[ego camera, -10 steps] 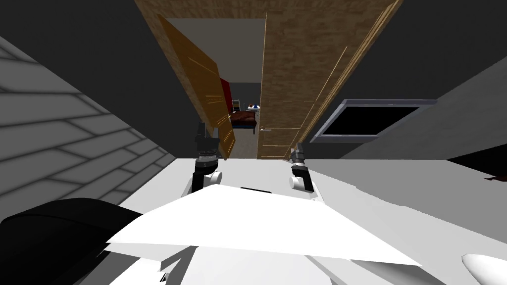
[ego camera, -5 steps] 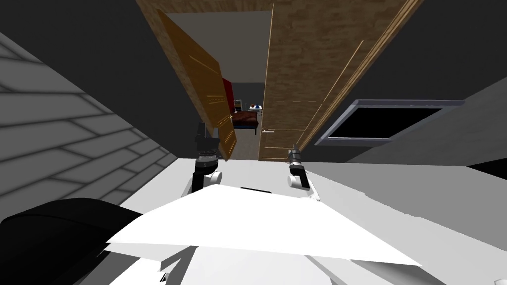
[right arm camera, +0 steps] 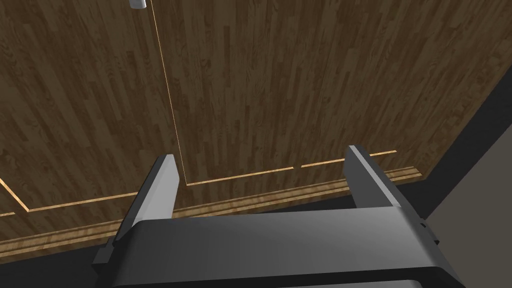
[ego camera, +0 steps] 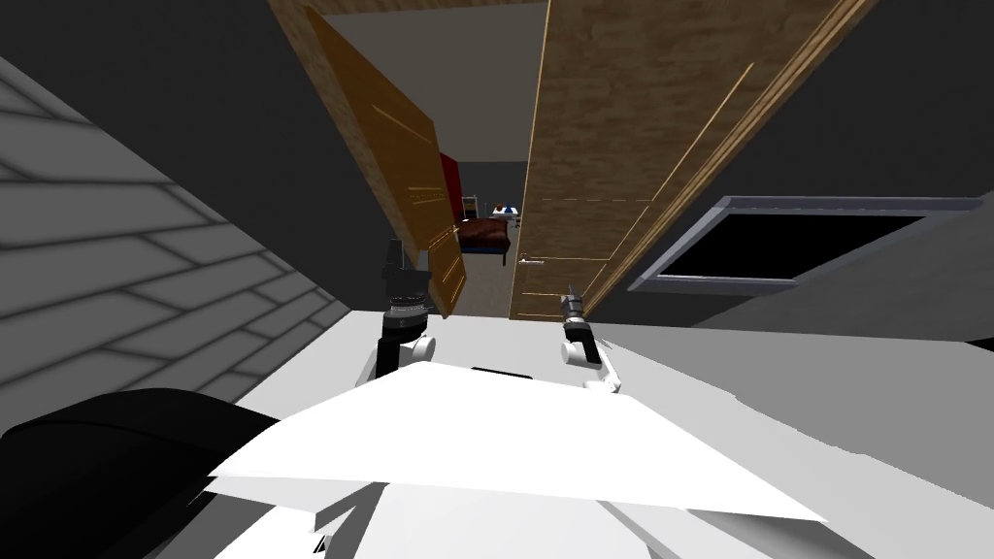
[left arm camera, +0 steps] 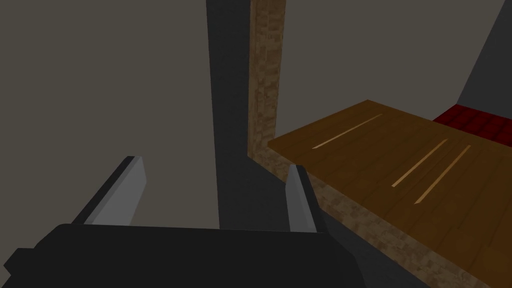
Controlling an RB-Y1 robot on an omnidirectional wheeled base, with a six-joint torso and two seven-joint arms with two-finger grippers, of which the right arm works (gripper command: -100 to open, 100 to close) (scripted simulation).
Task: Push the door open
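Note:
A double wooden door stands ahead in the head view. Its left leaf point(ego camera: 408, 184) is swung partly open, and my open left gripper point(ego camera: 395, 254) is beside its lower edge. The left wrist view shows that leaf point(left arm camera: 400, 170) and the door frame point(left arm camera: 265, 75) past the left gripper point(left arm camera: 216, 163). The right leaf point(ego camera: 602, 165) carries a small pale handle point(ego camera: 529, 259). My right gripper point(ego camera: 571, 296) is at its lower part, open. In the right wrist view the right gripper point(right arm camera: 261, 152) faces that panel point(right arm camera: 280, 85) close up, with nothing between the fingers.
Through the gap between the leaves I see a room with a dark brown bed point(ego camera: 482, 233). A grey-framed window point(ego camera: 786, 247) with a black area sits to the right of the door. A grey tiled wall point(ego camera: 126, 252) runs along my left.
I have moved closer and turned, so the right leaf looks larger and the window has slid right. My right gripper has moved a little to the left. The left arm has held still.

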